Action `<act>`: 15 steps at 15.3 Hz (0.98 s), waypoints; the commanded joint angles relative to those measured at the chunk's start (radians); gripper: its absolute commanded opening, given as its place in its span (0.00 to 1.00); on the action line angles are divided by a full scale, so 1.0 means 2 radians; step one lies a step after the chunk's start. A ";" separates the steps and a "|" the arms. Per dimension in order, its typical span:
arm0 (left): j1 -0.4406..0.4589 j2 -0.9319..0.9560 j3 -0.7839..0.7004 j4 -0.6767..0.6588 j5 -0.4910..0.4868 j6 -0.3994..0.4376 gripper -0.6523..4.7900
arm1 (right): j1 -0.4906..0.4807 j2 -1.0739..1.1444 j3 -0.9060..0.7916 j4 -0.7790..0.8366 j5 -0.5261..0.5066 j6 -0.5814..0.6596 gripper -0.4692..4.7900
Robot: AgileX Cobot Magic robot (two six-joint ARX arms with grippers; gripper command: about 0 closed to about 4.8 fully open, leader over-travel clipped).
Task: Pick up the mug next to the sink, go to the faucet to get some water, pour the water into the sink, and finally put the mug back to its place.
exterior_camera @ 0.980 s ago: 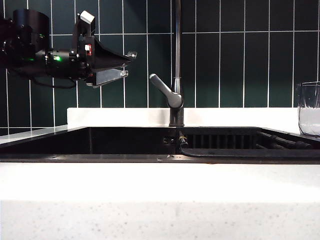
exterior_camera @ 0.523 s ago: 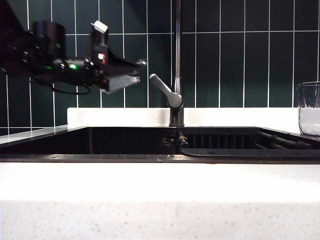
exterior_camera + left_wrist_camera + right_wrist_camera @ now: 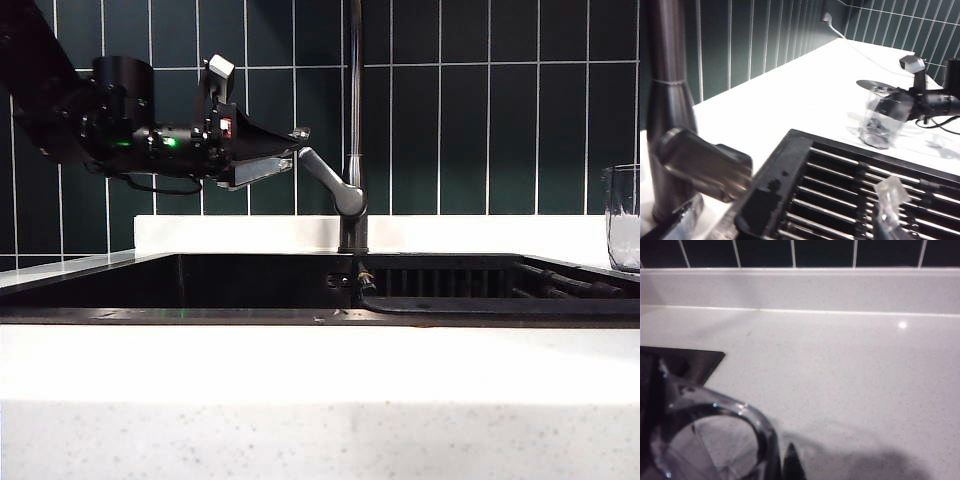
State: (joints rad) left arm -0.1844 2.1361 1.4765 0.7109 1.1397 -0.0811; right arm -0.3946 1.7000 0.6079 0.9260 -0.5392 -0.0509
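The clear glass mug stands on the white counter to the right of the sink, cut off by the edge of the exterior view. In the left wrist view the mug is upright, and my right gripper is shut on its rim. The right wrist view shows the mug's rim with a dark fingertip just outside the wall. My left gripper is open in mid-air, its tips at the end of the faucet's grey lever. The faucet rises behind the sink.
A ribbed black rack lies in the sink's right part. A dark green tiled wall backs the counter. A white plug and cable lie on the far counter. A broad white counter strip runs along the front.
My left arm has moved right, bringing its open gripper up to the lever's tip. The mug has shifted slightly to the right at the edge of the exterior view.
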 commanded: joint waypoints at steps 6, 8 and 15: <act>-0.001 0.064 0.098 -0.031 -0.003 0.001 0.98 | 0.000 -0.002 0.001 -0.002 -0.021 0.007 0.08; -0.001 0.075 0.114 -0.040 -0.005 0.002 0.98 | 0.000 -0.003 0.001 0.001 -0.026 0.031 0.08; 0.007 0.080 0.115 -0.059 -0.008 0.024 0.97 | 0.017 -0.108 0.001 -0.062 -0.040 0.056 0.08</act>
State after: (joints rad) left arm -0.1719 2.2982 1.7020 0.5838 1.1225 -0.0399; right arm -0.3733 1.5192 0.6056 0.8391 -0.6189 0.0551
